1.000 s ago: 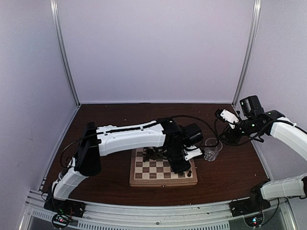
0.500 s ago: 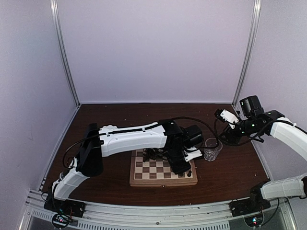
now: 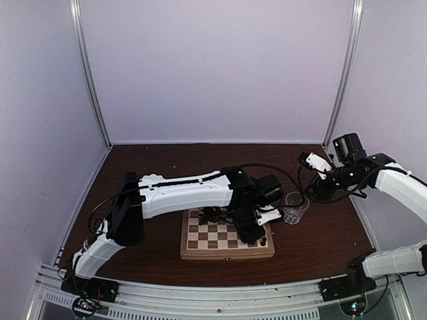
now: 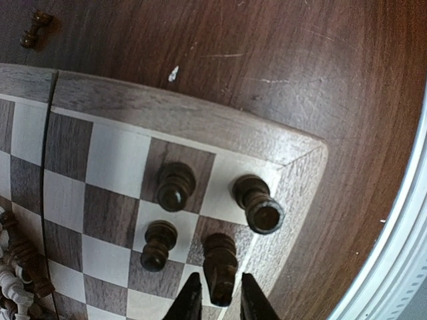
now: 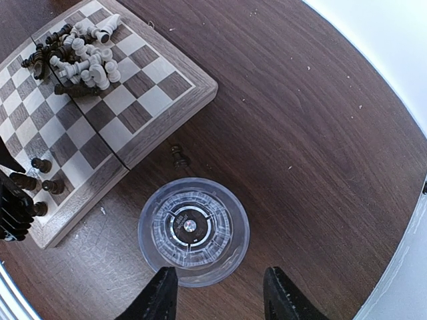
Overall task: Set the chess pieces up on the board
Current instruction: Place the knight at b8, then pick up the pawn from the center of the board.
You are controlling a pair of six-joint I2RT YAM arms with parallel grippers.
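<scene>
**Left gripper [image 4: 219,301] astride a dark chessman [image 4: 220,265]: tipping is the risk**

Left gripper sits low over the near right corner of the board [image 4: 193,123]. Its jaws stand either side of the dark chessman on an edge square. They are so close to it that I cannot tell whether they pinch it or stand just clear.

Three more dark pieces [image 4: 175,187] stand upright on the neighbouring squares. The right gripper [image 5: 220,293] hangs with its jaws wide and empty above the clear glass [image 5: 193,230], off the board's right edge. A mixed heap [image 5: 73,53] of dark and cream men lies on the far half of the board. One stray dark piece [image 5: 179,157] lies on the table [image 5: 313,133] between the board and the glass.

The likeliest trouble is one finger clinging or brushing as the arm rises. That would tilt the chessman or drag it off its square. So near the corner, it could roll over the border. It could also knock the close-set neighbours down in turn. A sideways pull-out rather than a straight lift would raise that chance.
</scene>
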